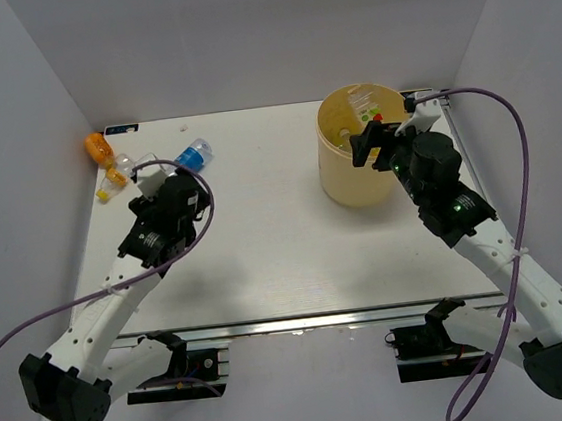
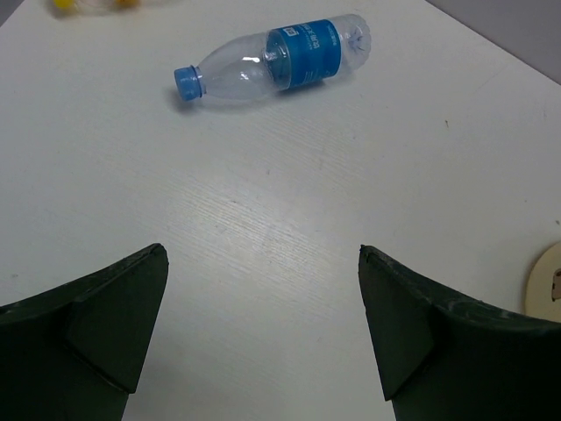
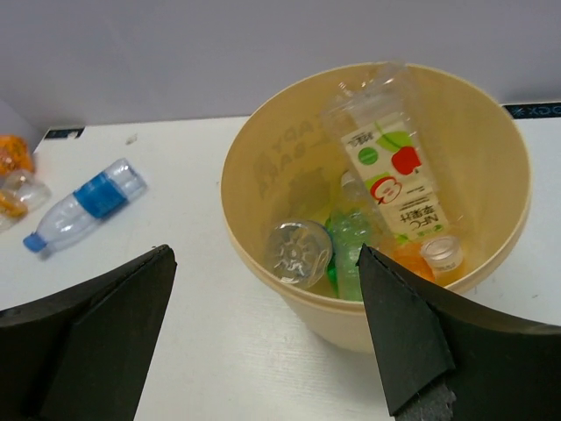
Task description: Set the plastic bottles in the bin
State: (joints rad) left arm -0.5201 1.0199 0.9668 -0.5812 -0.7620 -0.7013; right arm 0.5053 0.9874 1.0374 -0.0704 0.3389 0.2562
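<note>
The left gripper [image 2: 263, 254] is held wide and empty near the blue-labelled bottle [image 2: 280, 60], and the right gripper [image 3: 265, 254] is held wide and empty at the rim of the bin [image 3: 230, 180].

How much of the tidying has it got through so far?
Done: several bottles lie in the bin, among them an apple-label bottle and a green bottle. In hand: nothing; the left fingers and right fingers are both open and empty. Left: the blue-label bottle on the table, plus orange bottles in the far left corner.
</note>
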